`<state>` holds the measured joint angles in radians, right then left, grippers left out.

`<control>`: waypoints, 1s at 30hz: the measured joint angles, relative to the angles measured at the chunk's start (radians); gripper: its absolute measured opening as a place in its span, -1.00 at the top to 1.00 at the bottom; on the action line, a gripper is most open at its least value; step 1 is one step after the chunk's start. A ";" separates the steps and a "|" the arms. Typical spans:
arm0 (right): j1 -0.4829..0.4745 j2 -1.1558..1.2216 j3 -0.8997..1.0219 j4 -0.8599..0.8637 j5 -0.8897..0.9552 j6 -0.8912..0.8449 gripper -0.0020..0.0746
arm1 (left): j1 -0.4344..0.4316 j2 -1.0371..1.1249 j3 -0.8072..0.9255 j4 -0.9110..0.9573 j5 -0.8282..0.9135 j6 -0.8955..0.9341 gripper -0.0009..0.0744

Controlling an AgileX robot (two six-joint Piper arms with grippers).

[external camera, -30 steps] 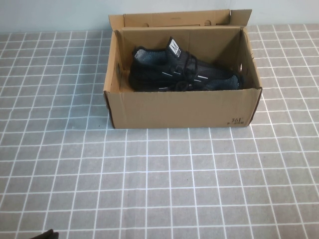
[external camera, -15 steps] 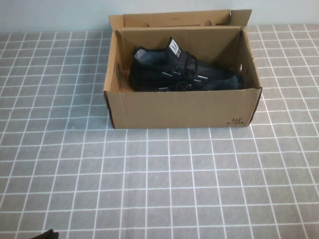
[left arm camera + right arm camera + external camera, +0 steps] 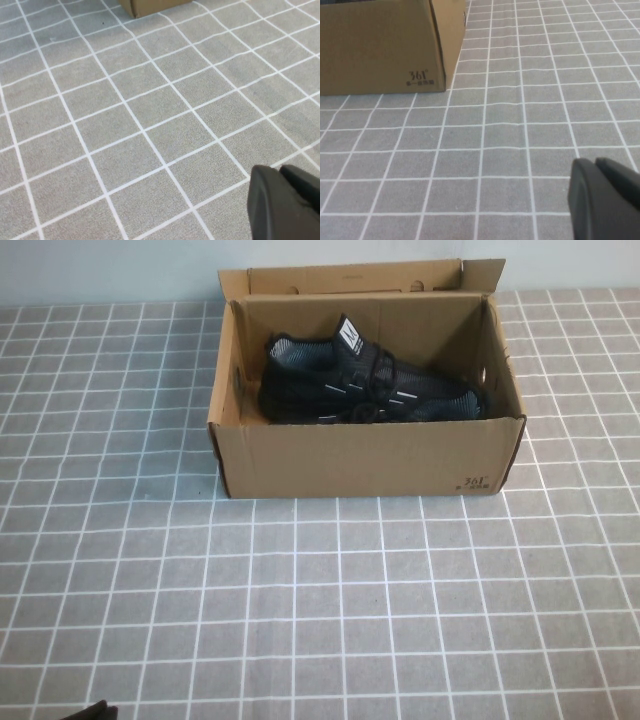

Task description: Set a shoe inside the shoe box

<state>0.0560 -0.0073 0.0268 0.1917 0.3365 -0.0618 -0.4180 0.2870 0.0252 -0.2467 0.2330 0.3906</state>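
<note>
The brown cardboard shoe box (image 3: 370,455) stands at the far middle of the table, its lid flap (image 3: 350,278) folded up behind it. Inside lies the shoe (image 3: 370,390), black knit with a white tongue label and short white side dashes, toe pointing right. My left gripper (image 3: 279,172) is shut and empty, low over the tiles near the table's front left; only a dark tip of it (image 3: 95,710) shows in the high view. My right gripper (image 3: 595,164) is also shut and empty, over the tiles in front of the box's printed corner (image 3: 422,77).
A grey cloth with a white grid (image 3: 340,600) covers the table. A pale wall runs behind the box. The box's near corner (image 3: 150,6) shows at the edge of the left wrist view.
</note>
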 joint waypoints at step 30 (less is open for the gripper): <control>0.000 0.000 0.000 0.006 0.002 0.000 0.99 | 0.266 -0.209 0.000 0.093 -0.424 -0.207 0.98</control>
<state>0.0560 -0.0073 0.0268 0.1976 0.3381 -0.0618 -0.1524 0.0777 0.0252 -0.1539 -0.1906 0.1834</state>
